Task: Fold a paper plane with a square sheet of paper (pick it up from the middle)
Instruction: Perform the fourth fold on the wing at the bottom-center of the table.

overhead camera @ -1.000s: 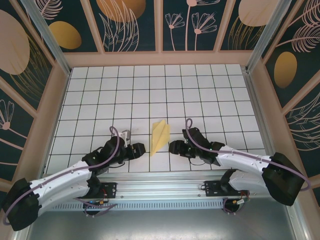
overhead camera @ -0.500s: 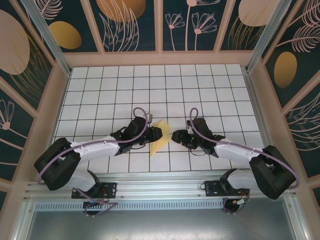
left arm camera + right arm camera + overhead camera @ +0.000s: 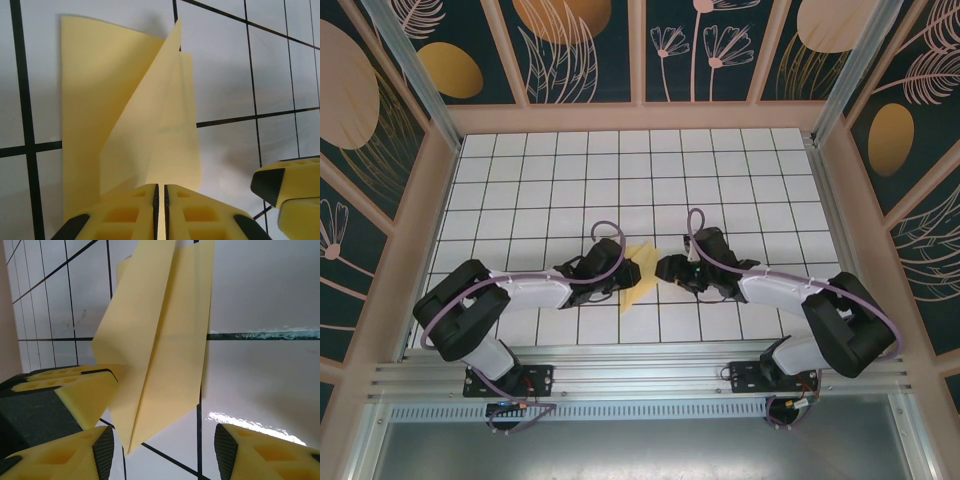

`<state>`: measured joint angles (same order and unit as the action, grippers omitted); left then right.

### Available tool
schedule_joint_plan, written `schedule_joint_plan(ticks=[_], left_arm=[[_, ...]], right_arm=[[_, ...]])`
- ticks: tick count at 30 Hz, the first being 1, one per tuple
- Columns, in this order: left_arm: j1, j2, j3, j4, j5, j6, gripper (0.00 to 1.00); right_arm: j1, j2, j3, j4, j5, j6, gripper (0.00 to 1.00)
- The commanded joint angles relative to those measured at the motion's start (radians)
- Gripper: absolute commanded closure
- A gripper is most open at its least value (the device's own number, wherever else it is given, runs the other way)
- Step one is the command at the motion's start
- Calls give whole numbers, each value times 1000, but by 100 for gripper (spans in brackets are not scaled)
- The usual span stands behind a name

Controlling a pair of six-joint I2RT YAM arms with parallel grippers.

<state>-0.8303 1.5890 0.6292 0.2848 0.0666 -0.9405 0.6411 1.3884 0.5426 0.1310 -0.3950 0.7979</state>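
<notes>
The paper plane (image 3: 644,281), the pale-yellow sheet folded into a narrow pointed dart with a centre crease, sits at the front middle of the white grid table (image 3: 620,180). My left gripper (image 3: 628,272) reaches it from the left. In the left wrist view the left gripper (image 3: 160,192) is shut on the near edge of the plane (image 3: 125,100), one flap standing up. My right gripper (image 3: 665,268) hovers just right of it. In the right wrist view that gripper (image 3: 164,452) is open, with the plane's tip (image 3: 150,365) between and ahead of its fingers, untouched.
Wooden walls with dark floral panels (image 3: 640,50) enclose the table on three sides. An aluminium rail (image 3: 640,375) carrying both arm bases runs along the near edge. The left gripper's yellow fingers (image 3: 65,390) show beside the plane in the right wrist view.
My left arm has swung forward and right to the plane and its jaws have shut on it. My right gripper has edged slightly closer, still open.
</notes>
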Motion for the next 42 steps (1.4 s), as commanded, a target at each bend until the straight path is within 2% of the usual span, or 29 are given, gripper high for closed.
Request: schedule_joint_plan(ticks=[1, 10, 19, 32, 36, 42], left_arm=[[3, 17, -42, 62, -11, -8, 87], [3, 46, -116, 123, 39, -19, 88], [3, 61, -206, 274, 101, -73, 88], [3, 60, -189, 244, 122, -65, 89], [3, 55, -208, 275, 137, -80, 89], [2, 55, -234, 326, 161, -98, 88]], right_arm=[[-1, 1, 39, -7, 5, -24, 41], [18, 43, 8, 65, 34, 51, 40], [40, 78, 22, 55, 56, 58, 39], [38, 101, 33, 55, 82, 86, 37], [43, 135, 45, 106, 31, 91, 38], [56, 168, 57, 130, 27, 115, 41]])
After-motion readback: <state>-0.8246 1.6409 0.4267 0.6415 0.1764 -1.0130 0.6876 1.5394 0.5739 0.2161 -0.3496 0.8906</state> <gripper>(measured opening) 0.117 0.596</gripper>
